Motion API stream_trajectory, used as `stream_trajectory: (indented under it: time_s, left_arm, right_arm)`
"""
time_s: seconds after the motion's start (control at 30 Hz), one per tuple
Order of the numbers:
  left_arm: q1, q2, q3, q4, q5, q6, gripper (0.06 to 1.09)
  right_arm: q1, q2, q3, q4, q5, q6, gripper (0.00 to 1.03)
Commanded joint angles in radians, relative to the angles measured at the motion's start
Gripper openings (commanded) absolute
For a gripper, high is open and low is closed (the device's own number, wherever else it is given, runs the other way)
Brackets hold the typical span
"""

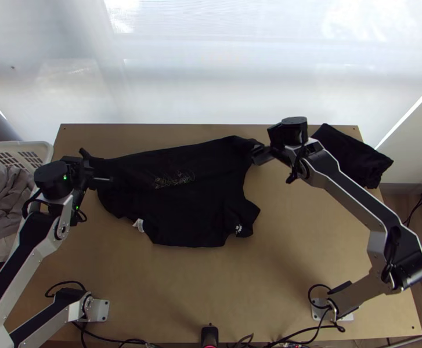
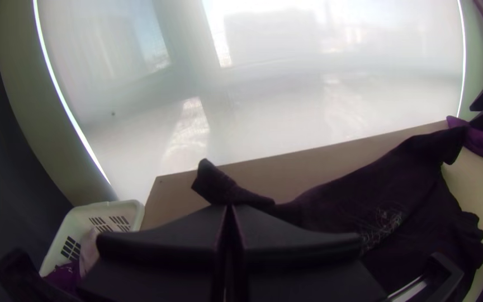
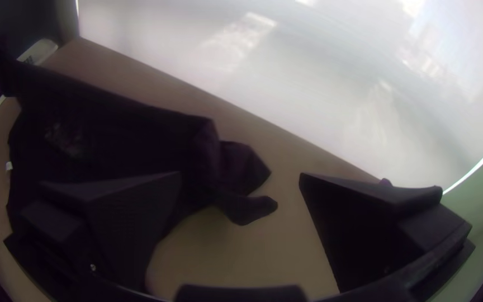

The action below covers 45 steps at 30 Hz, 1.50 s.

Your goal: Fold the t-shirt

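Note:
In the top view the black t-shirt (image 1: 193,211) lies across the back middle of the table, uneven, its upper edge stretched between the grippers. My left gripper (image 1: 103,174) is at its left end. In the left wrist view that gripper (image 2: 229,209) has its fingers together on the t-shirt (image 2: 415,190), a bunched bit standing up beyond them. My right gripper (image 1: 258,153) is by the shirt's upper right corner. The right wrist view has this gripper (image 3: 240,174) open, with a crumpled end of the t-shirt (image 3: 113,140) lying partly between and beyond its fingers.
Another black cloth (image 1: 350,153) lies folded at the table's back right corner, beside the right arm. A white basket (image 1: 33,149) holding grey clothes stands off the left edge. Bare wood of the table (image 1: 211,284) stretches in front of the shirt, with cables along the near edge.

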<state>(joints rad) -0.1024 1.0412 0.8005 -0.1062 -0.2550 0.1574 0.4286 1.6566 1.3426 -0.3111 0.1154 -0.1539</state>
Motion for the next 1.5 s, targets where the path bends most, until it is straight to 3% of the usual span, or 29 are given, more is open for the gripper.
stream_trajectory:
  time_s: [0.0, 0.2, 0.27, 0.4, 0.5, 1.1, 1.37, 1.47]
  left_arm:
    - [0.000, -0.006, -0.090, -0.003, 0.002, -0.016, 0.10]
    - [0.020, 0.023, -0.101, 0.028, 0.002, -0.019, 0.11]
    - [0.021, 0.025, -0.099, 0.028, 0.002, -0.022, 0.30]
    - [0.023, 0.017, -0.106, -0.013, 0.000, -0.030, 0.83]
    - [0.027, 0.000, -0.121, -0.049, 0.002, -0.033, 1.02]
    - [0.043, -0.086, -0.132, -0.196, 0.005, -0.042, 1.03]
    - [0.041, -0.086, -0.132, -0.236, 0.005, -0.027, 1.03]
    - [0.041, -0.092, -0.132, -0.248, 0.005, -0.025, 1.03]
  right_arm:
    - [0.118, -0.144, -0.048, -0.276, -0.066, 0.053, 0.98]
    - [0.200, -0.236, -0.165, -0.296, -0.066, 0.063, 0.98]
    - [0.216, -0.239, -0.158, -0.307, -0.068, 0.065, 0.98]
    - [0.328, -0.224, -0.123, -0.333, -0.083, 0.059, 0.98]
    - [0.430, -0.208, -0.123, -0.333, -0.083, 0.053, 0.98]
    - [0.642, -0.133, -0.281, -0.290, -0.103, 0.010, 0.97]
    - [0.713, -0.106, -0.301, -0.255, -0.161, -0.015, 0.92]
    - [0.719, -0.078, -0.303, -0.232, -0.191, -0.016, 0.84]
